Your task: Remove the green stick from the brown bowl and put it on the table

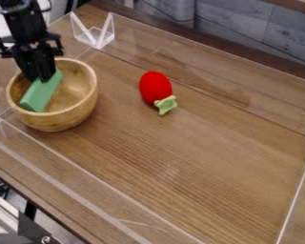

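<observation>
Green stick [41,92], brown bowl [69,112], red strawberry [155,86], black tool [39,67].
</observation>
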